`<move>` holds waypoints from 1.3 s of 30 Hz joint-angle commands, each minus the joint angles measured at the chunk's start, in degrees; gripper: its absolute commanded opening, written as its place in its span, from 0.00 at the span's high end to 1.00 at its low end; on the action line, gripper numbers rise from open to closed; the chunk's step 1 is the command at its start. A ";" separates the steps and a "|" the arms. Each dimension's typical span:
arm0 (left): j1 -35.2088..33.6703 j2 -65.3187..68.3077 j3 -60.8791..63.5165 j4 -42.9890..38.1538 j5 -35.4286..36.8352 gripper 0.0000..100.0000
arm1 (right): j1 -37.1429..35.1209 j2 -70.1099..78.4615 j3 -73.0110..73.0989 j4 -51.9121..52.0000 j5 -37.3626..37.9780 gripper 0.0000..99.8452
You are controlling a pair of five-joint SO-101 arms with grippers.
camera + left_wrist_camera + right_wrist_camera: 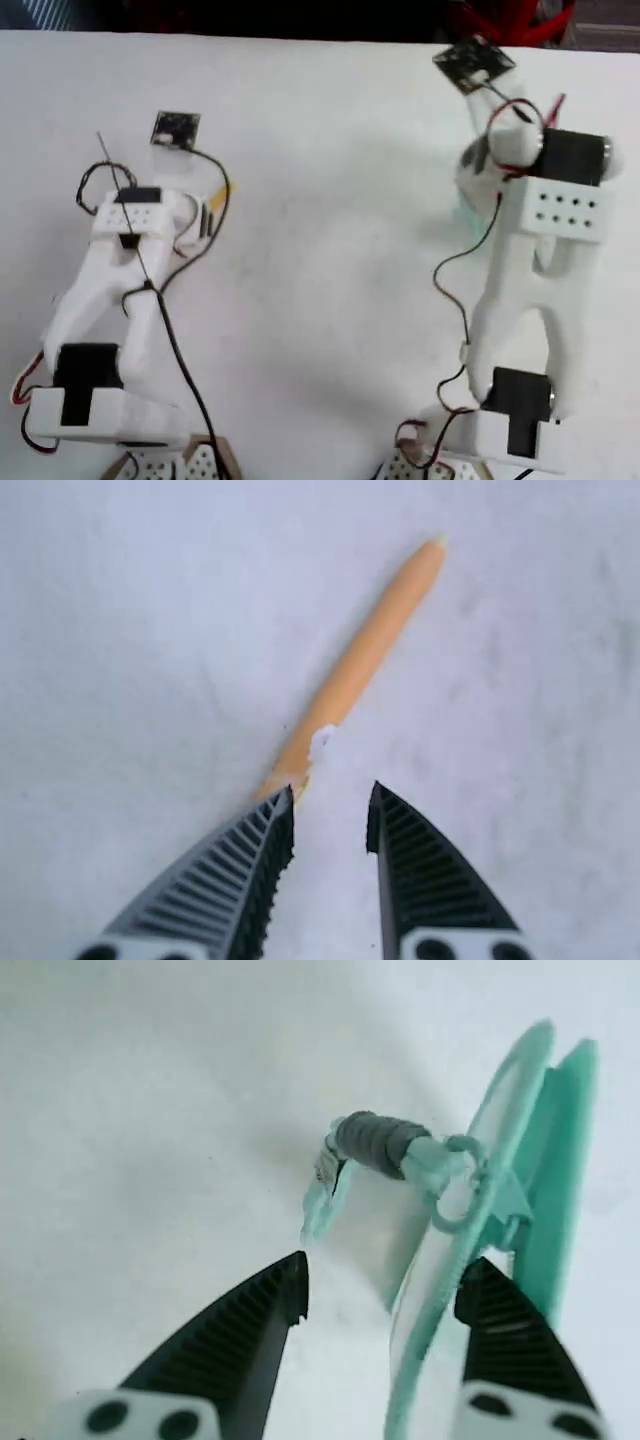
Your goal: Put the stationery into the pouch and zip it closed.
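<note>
The teal pouch (560, 1160) lies on the white table (330, 150) under the front of the right arm (540, 270), and from above only a pale green sliver of it shows beside that arm. The right gripper (388, 1265) hangs right at the pouch with its fingers spread apart and clamped on nothing. The pouch's zip edge runs just inside one finger (500, 1320), though I cannot tell whether they touch. The zip pull (375, 1142), a grey wrapped tab on a teal loop, sticks out from the pouch ahead of the gap between the fingers (whether the zip is open or closed is not clear). Well apart from the pouch, on the far side of the table from it, an orange pen (365, 650) lies flat by the left arm (120, 270). The left gripper (330, 795) is over it with fingers parted, and the pen's near end sits just beside one fingertip (275, 825), not held.
</note>
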 commanded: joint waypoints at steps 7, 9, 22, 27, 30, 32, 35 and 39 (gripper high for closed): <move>-1.89 -0.40 -0.44 -0.97 0.53 0.86 | 10.95 -0.92 -0.26 -4.35 6.86 0.77; -1.89 -0.40 -0.44 -1.05 0.62 0.86 | 12.79 -0.92 -0.26 -6.29 6.86 0.81; -1.89 -0.40 -0.44 -1.23 0.62 0.86 | 3.03 -2.95 -4.92 -1.54 -0.44 0.98; -1.80 -0.31 -0.44 -1.23 0.62 0.86 | -0.75 -3.38 -11.96 -0.04 -6.33 0.98; -1.63 -0.31 -0.44 -1.23 0.62 0.86 | -2.33 -3.38 -11.96 0.13 -7.74 0.98; -1.63 -0.31 -0.44 -1.23 0.62 0.86 | -2.77 -3.38 -11.96 0.13 -8.09 0.98; -1.71 -0.31 -0.44 -1.32 0.62 0.86 | -3.21 -3.56 -12.22 0.13 -11.34 0.98; -1.71 -0.31 -0.44 -1.32 0.62 0.86 | -6.99 -3.65 -12.22 0.13 -12.48 0.98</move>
